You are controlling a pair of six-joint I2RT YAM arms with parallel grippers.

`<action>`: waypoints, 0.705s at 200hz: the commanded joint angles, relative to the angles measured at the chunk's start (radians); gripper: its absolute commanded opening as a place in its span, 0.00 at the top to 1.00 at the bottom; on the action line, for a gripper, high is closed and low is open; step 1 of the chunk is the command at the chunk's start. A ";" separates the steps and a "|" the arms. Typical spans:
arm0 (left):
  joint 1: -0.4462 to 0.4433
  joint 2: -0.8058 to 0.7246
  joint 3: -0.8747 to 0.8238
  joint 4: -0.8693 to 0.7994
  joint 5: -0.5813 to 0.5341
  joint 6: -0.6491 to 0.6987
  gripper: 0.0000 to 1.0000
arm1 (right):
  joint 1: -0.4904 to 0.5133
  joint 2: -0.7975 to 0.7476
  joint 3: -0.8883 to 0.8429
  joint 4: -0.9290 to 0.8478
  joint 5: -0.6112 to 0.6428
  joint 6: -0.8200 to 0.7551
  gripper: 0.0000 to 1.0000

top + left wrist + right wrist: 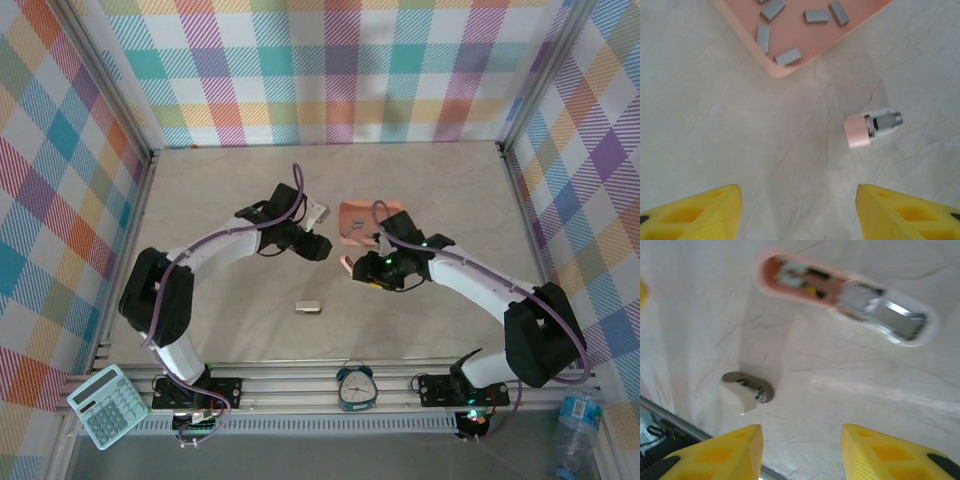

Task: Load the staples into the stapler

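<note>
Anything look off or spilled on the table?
Nothing spilled: the staples in view sit inside the tray. The pink stapler lies loose apart from it, metal insides apparently showing, though that view is blurred.

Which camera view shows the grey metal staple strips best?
The left wrist view: several grey metal staple strips lie sharp and separate in the pink tray. The top external view shows that tray small, its strips indistinct.
</note>
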 commanded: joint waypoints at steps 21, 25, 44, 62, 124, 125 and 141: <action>0.003 0.134 0.159 -0.044 0.124 0.003 0.38 | -0.145 0.033 -0.060 0.038 -0.131 -0.040 0.55; 0.001 0.141 0.168 -0.044 0.134 -0.003 0.38 | -0.154 0.044 -0.061 0.038 -0.131 -0.040 0.55; -0.005 0.163 0.184 -0.058 0.174 -0.028 0.38 | -0.201 0.097 -0.079 0.083 -0.160 -0.033 0.55; -0.013 0.165 0.168 -0.058 0.181 -0.059 0.38 | -0.224 0.149 -0.081 0.133 -0.193 -0.036 0.56; -0.036 0.194 0.142 -0.055 0.184 -0.160 0.39 | -0.227 0.289 -0.037 0.184 -0.217 -0.058 0.61; -0.036 0.194 0.142 -0.055 0.185 -0.163 0.39 | -0.226 0.289 -0.038 0.185 -0.217 -0.058 0.61; -0.039 0.208 0.151 -0.075 0.182 -0.191 0.38 | -0.227 0.298 -0.041 0.186 -0.213 -0.059 0.61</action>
